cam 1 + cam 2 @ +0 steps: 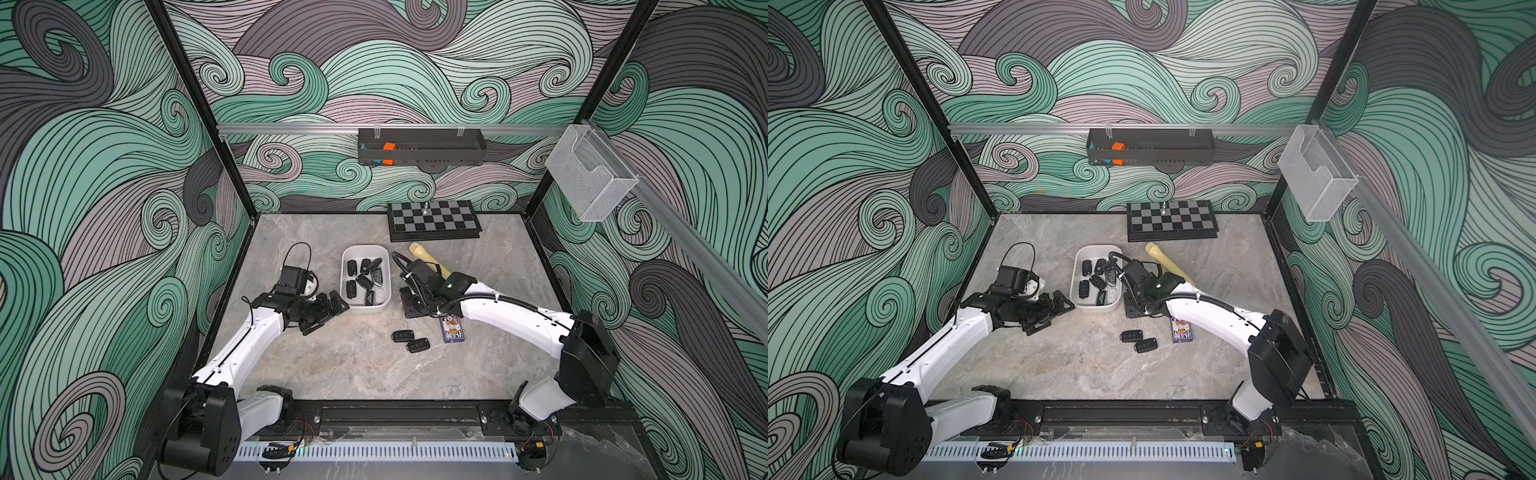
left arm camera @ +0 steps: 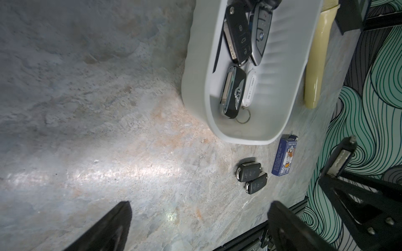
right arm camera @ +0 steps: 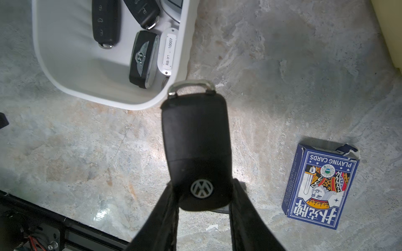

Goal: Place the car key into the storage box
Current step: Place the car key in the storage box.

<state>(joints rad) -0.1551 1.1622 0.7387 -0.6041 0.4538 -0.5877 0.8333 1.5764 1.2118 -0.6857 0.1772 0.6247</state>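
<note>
Holding car key just outside the box

Right gripper pinches the black car key at its badge end; the ring end points at a corner of the white storage box, which holds several keys. Left gripper is spread wide, holding nothing. Tabletop is grey marbled stone, carrying two loose keys, a card pack and a chessboard. Walls bear green-and-grey wave swirls.
</note>
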